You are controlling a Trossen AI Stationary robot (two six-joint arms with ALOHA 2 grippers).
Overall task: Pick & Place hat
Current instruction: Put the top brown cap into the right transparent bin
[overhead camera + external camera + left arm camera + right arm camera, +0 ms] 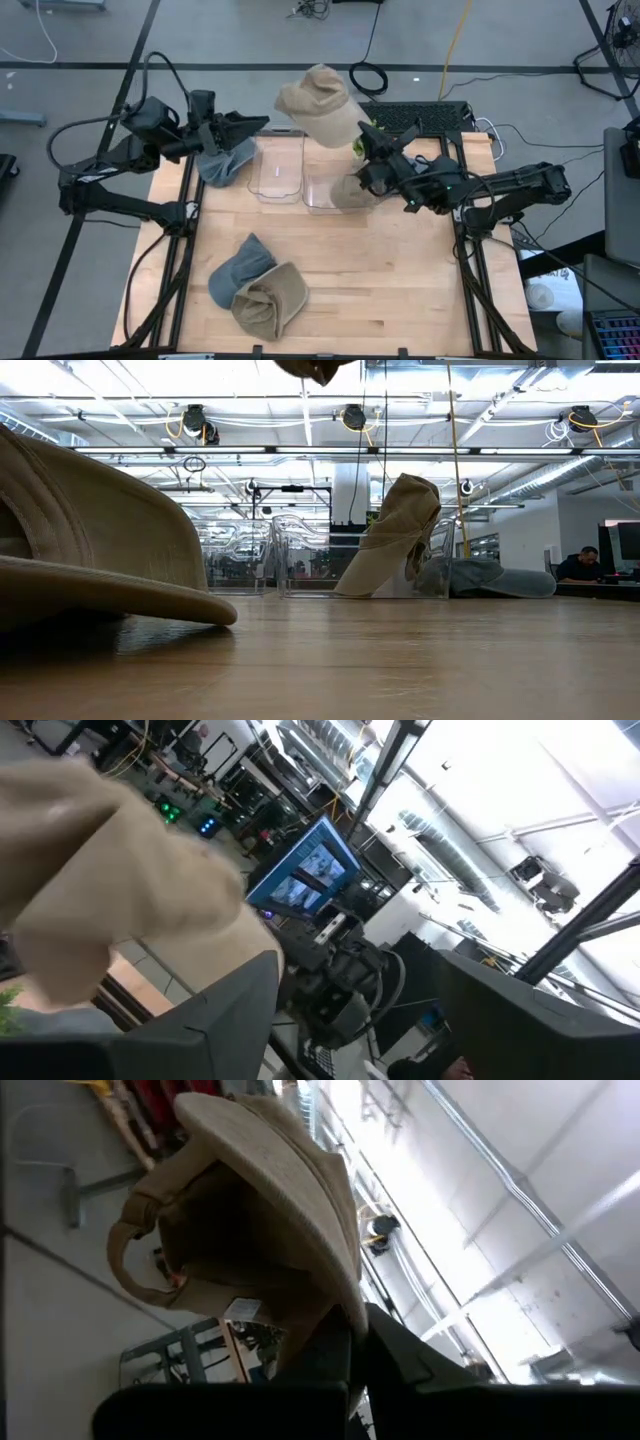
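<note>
Right gripper (350, 1342), fingers clenched on the brim of a tan corduroy cap (322, 103), holds it aloft. Left gripper (262, 123) is released beside clear bins (278, 170).

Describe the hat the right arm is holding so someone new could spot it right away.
Start at the two clear plastic bins on the wooden table's far side. Above them hangs a tan corduroy cap, pinched by the right gripper. Unlike the other caps, it is in the air.
</note>
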